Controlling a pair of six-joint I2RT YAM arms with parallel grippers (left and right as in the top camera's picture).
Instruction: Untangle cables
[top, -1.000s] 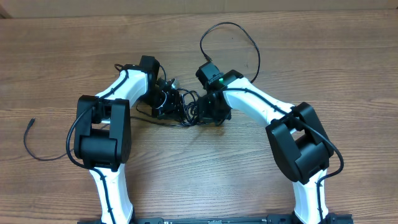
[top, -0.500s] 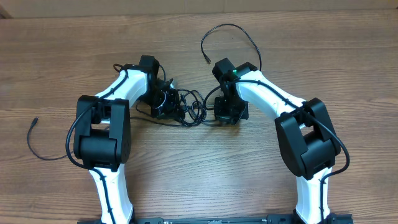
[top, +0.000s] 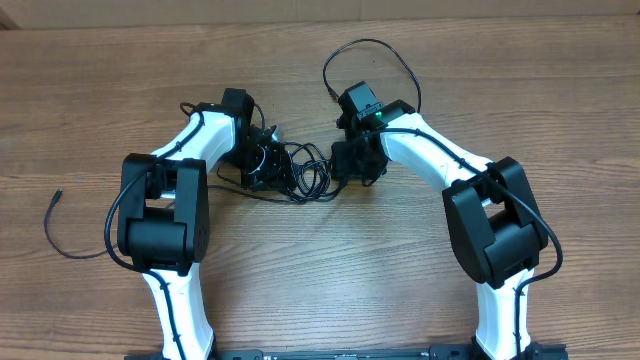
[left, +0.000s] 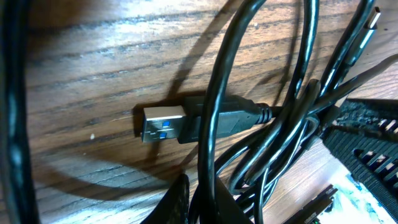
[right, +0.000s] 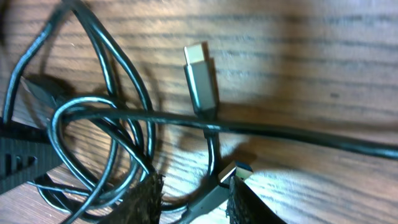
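Black cables in a knot on the wood tabletop, sitting right between your two hands in the overhead view. What's changed: half a second back your right hand had swung out away from the knot. Now it's back in against the knot's edge, and its jaws have gone from closed to partly apart. The left hand hasn't budged from the opposite side of the bunch. One long loop arcs off behind the right hand. A loose cord lies way out past the left arm, well apart from the rest, same as before.

Left wrist view: a USB plug with a blue insert lies flat just ahead of the hand, with strands crossing over its neck. One strand runs down between the fingers, and the hand looks pinched shut on it. The tips are mostly cut off at the frame edge, though.

Right wrist view: the fingertips stand apart with a cord and a plug end lying loose between them, nothing clamped. A silver plug sits straight ahead under a crossing cord.

My read is you're re-setting the right hand for a fresh grab while the left anchors. The knot's barely loosened, so most of the job's still ahead.
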